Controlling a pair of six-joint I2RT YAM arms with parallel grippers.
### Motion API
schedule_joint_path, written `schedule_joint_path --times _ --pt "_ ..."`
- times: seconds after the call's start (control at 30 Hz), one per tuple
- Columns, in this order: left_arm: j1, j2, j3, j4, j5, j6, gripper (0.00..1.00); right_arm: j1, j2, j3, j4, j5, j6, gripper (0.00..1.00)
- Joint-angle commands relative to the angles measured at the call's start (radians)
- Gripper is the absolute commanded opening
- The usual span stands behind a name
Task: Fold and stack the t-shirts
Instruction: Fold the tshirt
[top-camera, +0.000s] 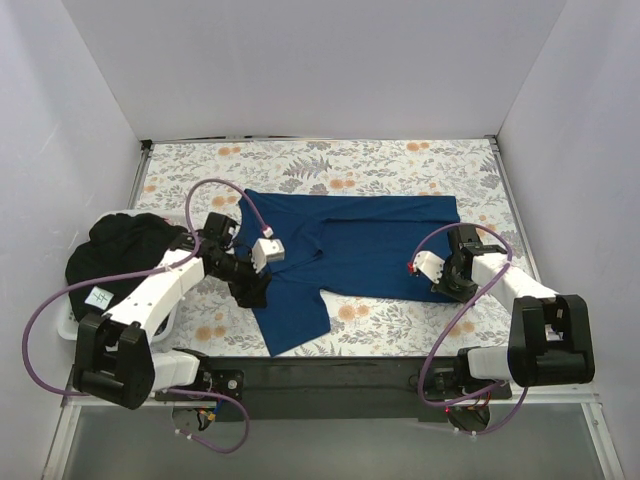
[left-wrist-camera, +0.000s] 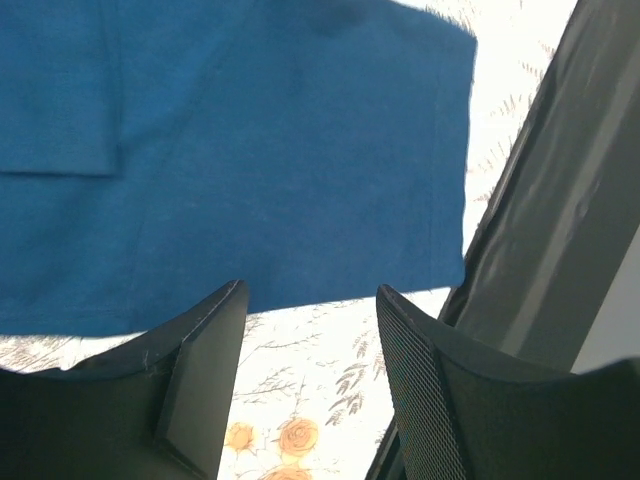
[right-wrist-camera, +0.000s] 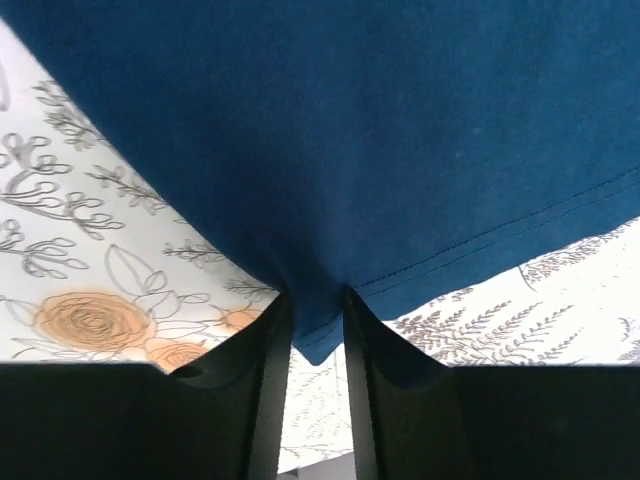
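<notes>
Near edge first: the right gripper (right-wrist-camera: 318, 298) sits with its jaws narrow, and the near right corner of the blue t-shirt (top-camera: 350, 240) is caught between the fingers (right-wrist-camera: 255, 400); cloth is pressed from both sides and puckers a little into the gap; the stitched hem runs off to the right; the floral cloth (top-camera: 400, 160) shows just under the corner's tip. Across to the left: the left gripper (left-wrist-camera: 310, 290) stands about half open with nothing between the jaws; its fingertips are right at the shirt's near left edge, and only printed cloth shows in the gap; whether the pads touch the fabric, can't tell. The blue shirt itself lies flat across the middle of the floral cloth; one part reaches nearer on the left, beside the left gripper; the far edge runs straight from left to right. Now the container: a white bin (top-camera: 68, 322) at the left side, beside the left arm; a black t-shirt (top-camera: 120, 250) is heaped in it, bulging over the rim; a small white tag (top-camera: 100, 297) shows on its near side. Beyond the shirt, floral cloth runs on to the far wall.
</notes>
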Motion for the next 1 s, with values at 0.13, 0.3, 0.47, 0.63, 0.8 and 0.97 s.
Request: schedule_joint_path --times 0.13,0.3,0.47,0.63,0.8,0.97 --pt "-0.111 -0.096 -0.169 0.126 -0.181 0.091 0.49 -0.004 0.024 -0.022 0.092 0.022 -0.004 0.01" --pt "-0.176 -0.072 -0.194 0.184 -0.247 0.091 0.47 -0.005 0.024 0.007 0.075 0.017 0.007 0.01" --pt "-0.232 -0.038 -0.231 0.296 -0.324 0.035 0.47 -0.004 0.038 0.024 0.07 0.011 0.013 0.01" --pt "-0.265 0.043 -0.26 0.362 -0.396 0.025 0.47 -0.005 0.047 0.047 0.058 0.002 0.019 0.01" --pt "-0.292 0.073 -0.289 0.304 -0.436 0.07 0.42 -0.004 0.04 0.052 0.044 0.004 0.016 0.01" --pt "-0.301 0.024 -0.283 0.183 -0.422 0.088 0.02 -0.004 -0.002 0.044 0.008 0.004 -0.001 0.01"
